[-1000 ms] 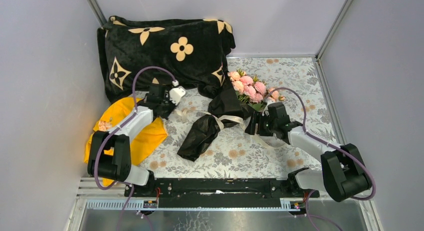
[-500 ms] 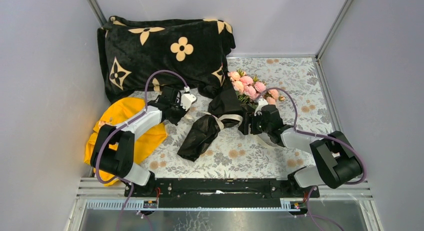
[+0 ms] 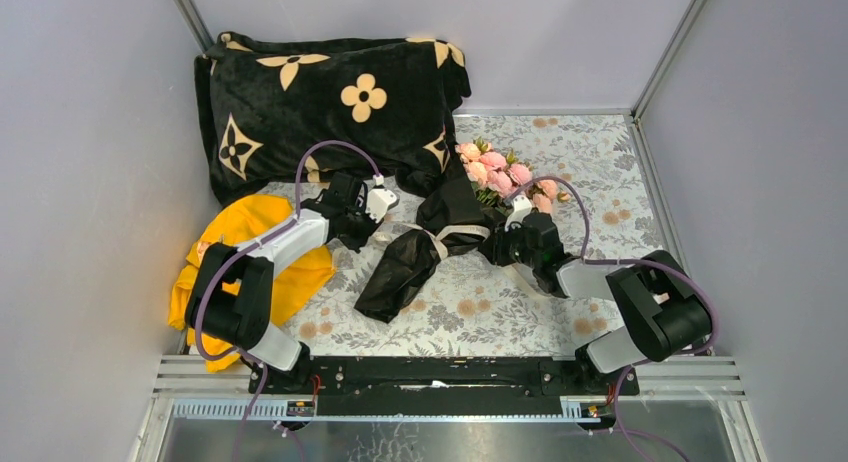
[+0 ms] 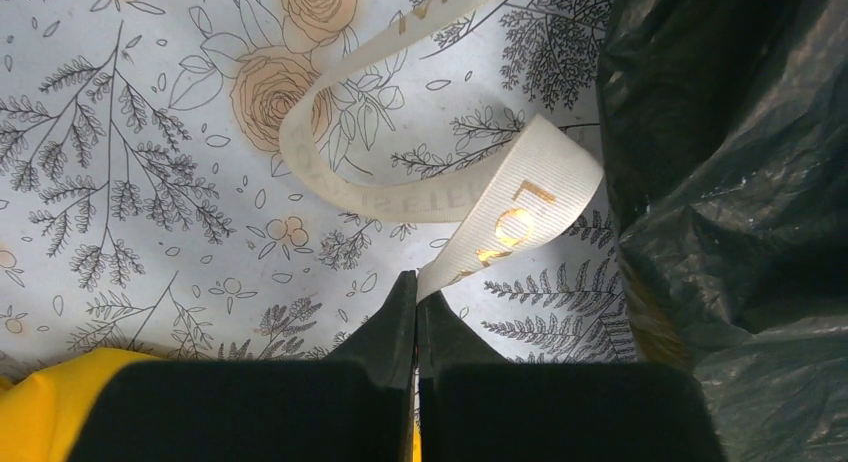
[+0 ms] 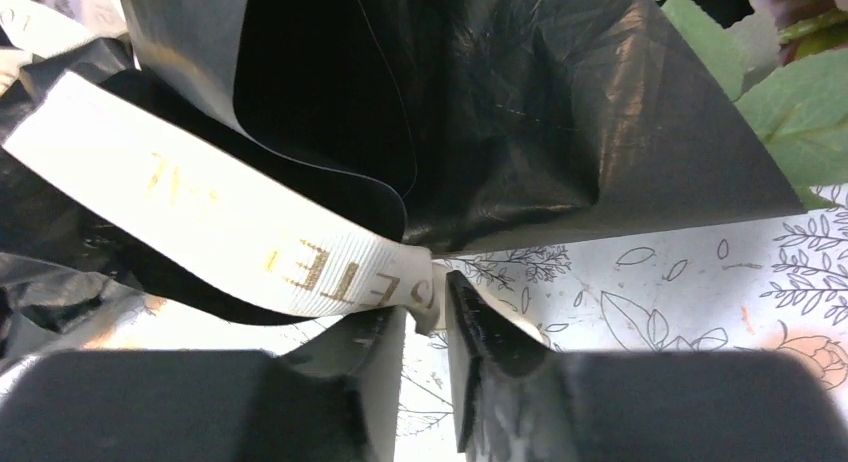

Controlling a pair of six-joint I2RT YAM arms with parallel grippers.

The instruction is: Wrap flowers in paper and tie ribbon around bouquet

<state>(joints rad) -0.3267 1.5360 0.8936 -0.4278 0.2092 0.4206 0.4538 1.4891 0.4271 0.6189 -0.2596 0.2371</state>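
While the bouquet (image 3: 458, 210) is lying flat near the middle of the floral-printed tabletop (image 3: 480, 312), its flowers (image 3: 495, 172) are pointing toward 1 o'clock and the narrow tail of the paper (image 3: 400, 267) is trailing off toward 7 o'clock. The pink roses are spilling out of the wide end of the crinkled black cone, with green leaves showing at the paper's edge in the right wrist view.

The ribbon (image 4: 520, 197) is running as a cream band across the middle of the paper, with a loose end leaving on each side. The left pincer (image 4: 417, 287), sitting at 9 o'clock of the bouquet, is pressing its jaws fully together on one ribbon end; from there the strip is curling in a loop over the tabletop, its gold lettering facing up, just beside the black paper.

The right pincer (image 5: 428, 300) is sitting at 3 o'clock of the band, low against the paper's flared edge. Its jaws are standing only a narrow gap apart with the other ribbon end between them; whether they are actually gripping the strip cannot be told.

A black plush blanket (image 3: 330, 102) with tan flower marks is lying bunched at 11 o'clock, touching the bouquet's upper paper, and a yellow cloth (image 3: 305, 272) is lying at 9 o'clock under the left arm.
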